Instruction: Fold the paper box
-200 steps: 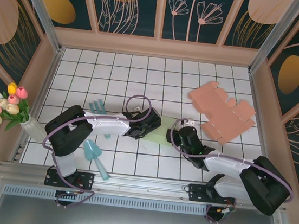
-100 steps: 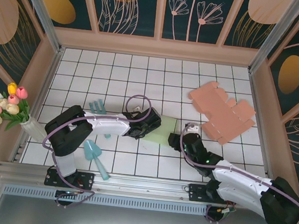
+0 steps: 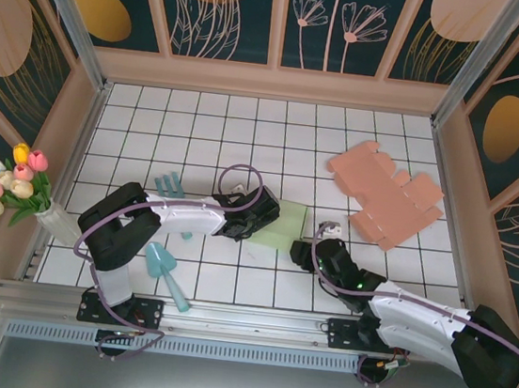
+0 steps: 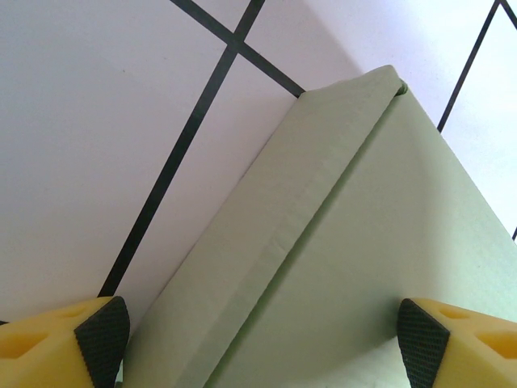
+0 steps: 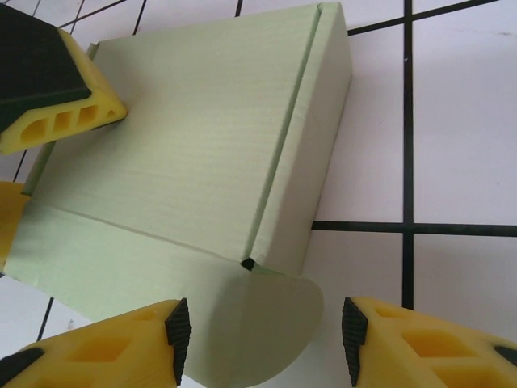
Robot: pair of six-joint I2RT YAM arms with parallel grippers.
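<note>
The pale green paper box [image 3: 284, 224] lies partly folded on the white grid table. In the left wrist view its folded side wall [image 4: 275, 242] runs diagonally across the frame. My left gripper [image 3: 262, 215] is open over the box's left end, its pads wide apart with the box's surface [image 4: 262, 343] between them. My right gripper [image 3: 304, 251] is open just off the box's near right corner. A rounded flap [image 5: 271, 323] of the box lies flat between its pads. A yellow finger [image 5: 56, 93] of the left gripper rests on the box top in the right wrist view.
A flat pink cardboard blank [image 3: 387, 195] lies at the back right. A teal toy fork [image 3: 169, 186] and a teal scoop [image 3: 163, 266] lie left of the box. A vase of tulips [image 3: 16, 185] stands at the left wall.
My right gripper has drawn back from the box toward the near side, with its arm stretched lower and further right. The box's right side now shows more. The left arm has not moved.
</note>
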